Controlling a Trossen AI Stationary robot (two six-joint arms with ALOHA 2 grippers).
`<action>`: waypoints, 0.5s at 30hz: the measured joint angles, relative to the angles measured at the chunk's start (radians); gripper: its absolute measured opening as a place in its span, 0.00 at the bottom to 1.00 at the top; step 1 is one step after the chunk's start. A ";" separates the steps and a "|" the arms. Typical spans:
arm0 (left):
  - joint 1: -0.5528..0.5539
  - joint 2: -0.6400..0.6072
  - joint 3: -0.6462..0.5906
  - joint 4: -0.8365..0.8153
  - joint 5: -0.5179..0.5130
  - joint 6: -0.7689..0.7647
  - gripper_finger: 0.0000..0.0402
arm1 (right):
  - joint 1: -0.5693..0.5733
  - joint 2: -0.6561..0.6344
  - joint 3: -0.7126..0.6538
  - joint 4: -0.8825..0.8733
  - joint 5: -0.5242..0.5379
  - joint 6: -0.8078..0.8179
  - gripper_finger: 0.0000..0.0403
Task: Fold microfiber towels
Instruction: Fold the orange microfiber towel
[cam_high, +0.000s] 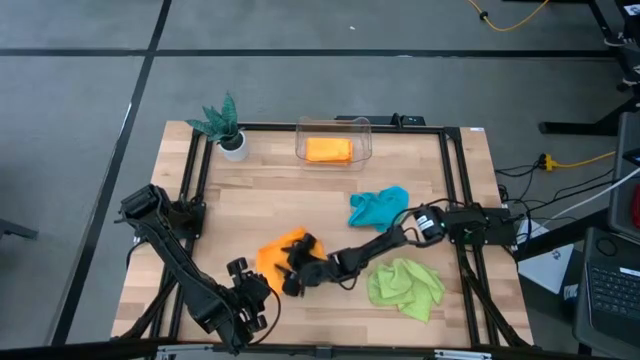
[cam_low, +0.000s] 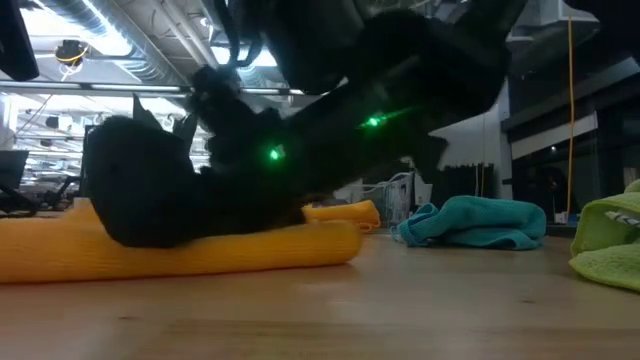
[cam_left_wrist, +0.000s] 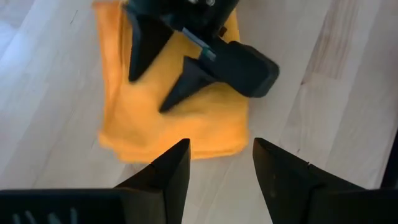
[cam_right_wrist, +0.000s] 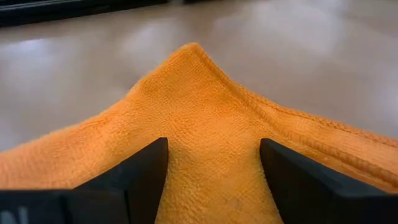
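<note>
The orange towel lies flat on the wooden table, near the front edge and a bit left of the middle. In the low view it looks like a long flat pad with a folded edge.

The right gripper is down on this towel. In the right wrist view its two fingers stand wide apart with orange cloth between them, pressing on the towel. The cloth rises to a small peak just past the fingers. It is not pinched.

The left gripper is just beside the towel, nearer the front left corner. Its fingers are spread apart and hold nothing. They hang over bare wood at the towel's edge.

The teal-blue towel sits bunched up right of the middle of the table. The lime green towel is crumpled near the front right corner.

A second orange towel lies folded inside a clear box at the back edge. A small green plant in a white pot stands near the back left corner.
</note>
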 joint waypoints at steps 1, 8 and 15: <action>0.000 0.000 0.000 -0.001 0.000 0.000 0.42 | -0.009 -0.001 0.000 0.005 -0.067 -0.045 0.64; 0.000 0.000 0.000 -0.001 0.000 0.000 0.42 | -0.116 -0.004 0.003 0.016 -0.595 -0.467 0.64; 0.000 0.000 0.000 0.000 0.000 0.001 0.42 | -0.225 -0.008 0.001 -0.026 -1.022 -0.549 0.64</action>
